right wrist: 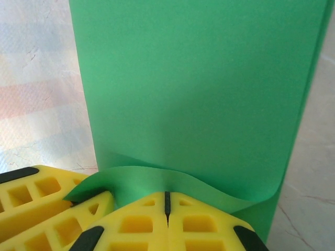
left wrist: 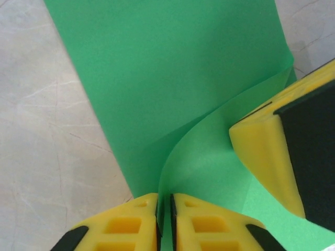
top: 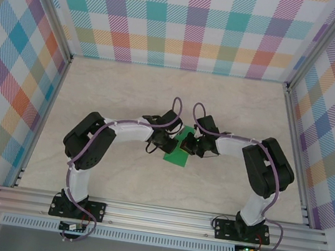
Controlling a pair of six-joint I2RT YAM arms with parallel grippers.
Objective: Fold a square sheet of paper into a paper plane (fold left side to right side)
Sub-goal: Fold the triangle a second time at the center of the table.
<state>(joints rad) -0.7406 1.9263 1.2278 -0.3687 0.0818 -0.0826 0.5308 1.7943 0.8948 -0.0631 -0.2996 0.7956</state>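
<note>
fingers (left wrist: 131, 225) of the left gripper (left wrist: 164, 206) are opening slightly, with the lifted, curling edge of the square sheet of paper (left wrist: 172, 68) loose in their thin slit. the right gripper (right wrist: 167, 201) is sitting fully closed with its tips against that same curl. the green sheet is lying partly folded over on the pale marbled table (top: 129, 88) between the two arms, with plaid walls (top: 170, 25) standing around three sides.

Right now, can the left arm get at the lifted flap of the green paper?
Probably yes: the left fingers sit right at the curled-up flap of the square sheet of paper, its edge running between them. The right fingers are beside, not blocking.
</note>
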